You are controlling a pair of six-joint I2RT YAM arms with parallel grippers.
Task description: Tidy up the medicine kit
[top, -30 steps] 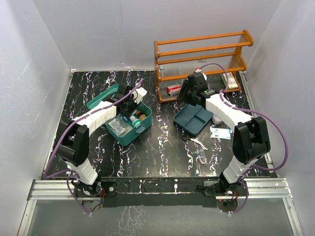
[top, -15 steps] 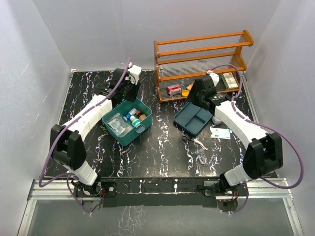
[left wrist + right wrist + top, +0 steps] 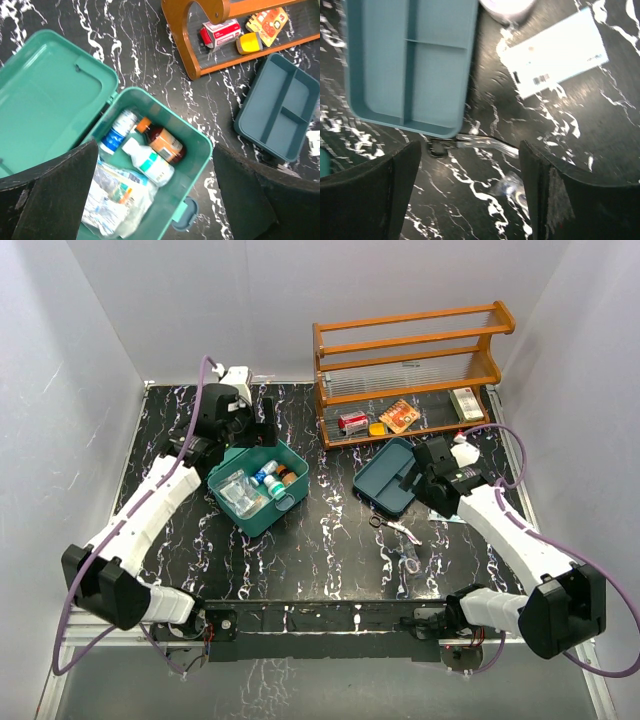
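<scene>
Left tool (image 3: pixel 154 145) and right tool (image 3: pixel 470 144) gape empty; the left wrist view shows the medicine kit (image 3: pixel 196 172) lid (image 3: pixel 50 100) open.

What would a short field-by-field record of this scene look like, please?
medicine kit: on the table, lid folded open
kit contents: brown bottle, white bottle, blue-labelled bottle, clear packets
divided tray: empty, right of the kit
wooden rack: at the back; red-and-white box and orange packet on its lowest shelf
loose items: scissors, white card
left fingers: open, empty, above the kit
right fingers: open, empty, over the tray's edge and scissors
</scene>
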